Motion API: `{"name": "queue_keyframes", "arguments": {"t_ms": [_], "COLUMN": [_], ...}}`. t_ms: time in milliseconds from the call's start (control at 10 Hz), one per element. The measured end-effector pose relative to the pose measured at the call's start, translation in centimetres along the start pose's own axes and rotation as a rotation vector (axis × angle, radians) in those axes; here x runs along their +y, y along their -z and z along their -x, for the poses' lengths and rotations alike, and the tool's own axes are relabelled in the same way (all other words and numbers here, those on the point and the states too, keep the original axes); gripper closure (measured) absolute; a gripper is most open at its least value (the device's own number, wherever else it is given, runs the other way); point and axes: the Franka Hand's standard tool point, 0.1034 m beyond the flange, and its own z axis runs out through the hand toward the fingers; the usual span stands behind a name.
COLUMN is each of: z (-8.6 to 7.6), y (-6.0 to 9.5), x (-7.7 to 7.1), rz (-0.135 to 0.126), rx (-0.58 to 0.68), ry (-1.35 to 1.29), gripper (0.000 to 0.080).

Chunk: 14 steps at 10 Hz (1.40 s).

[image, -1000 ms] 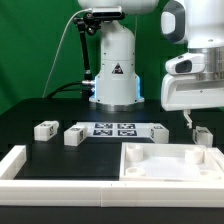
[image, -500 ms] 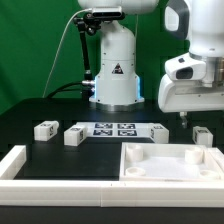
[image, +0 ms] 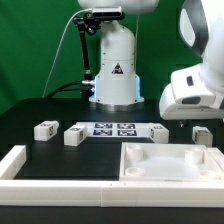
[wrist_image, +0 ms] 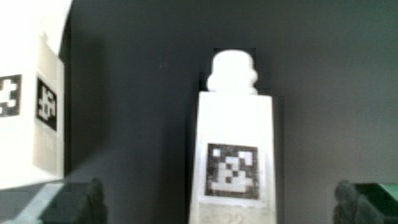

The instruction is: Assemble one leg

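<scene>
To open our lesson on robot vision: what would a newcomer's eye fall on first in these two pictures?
In the wrist view the leg fills the middle, its black-and-white tag facing the camera, flanked by the open gripper. In the exterior view the big white tray-like piece lies in front on the exterior view's right, with the arm hovering above and behind it.

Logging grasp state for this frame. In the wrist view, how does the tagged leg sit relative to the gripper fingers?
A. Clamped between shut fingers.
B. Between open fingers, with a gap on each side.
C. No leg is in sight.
B: the leg lies in the middle of the open gripper, with dark table showing between it and each of the fingers.
</scene>
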Motion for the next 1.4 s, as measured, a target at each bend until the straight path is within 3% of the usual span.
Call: {"name": "queue_keyframes", "arguments": {"t_ms": [200,300,800,1200,1300,1400], "z": [0.3,-0.6,-1.0,-1.3,-1.3,-1.3], "y": [-1.1,-1.4,-3.2,-3.4,-3.4,-3.4], "x": [0.3,0.2,0.0,-0.1,-0.1,-0.1], "rz": [0.015,0.009,0.011,0.009,0.009,0.009], "rx": [-0.208,-0.208,-0.184,-0.172,-0.172,-0.172], "ry": [0.003,0.003,0.0,0.001,0.002,0.002], "gripper": [0.0151,0.0151,0.0151,0.0151,0.0172,0.0299]}}
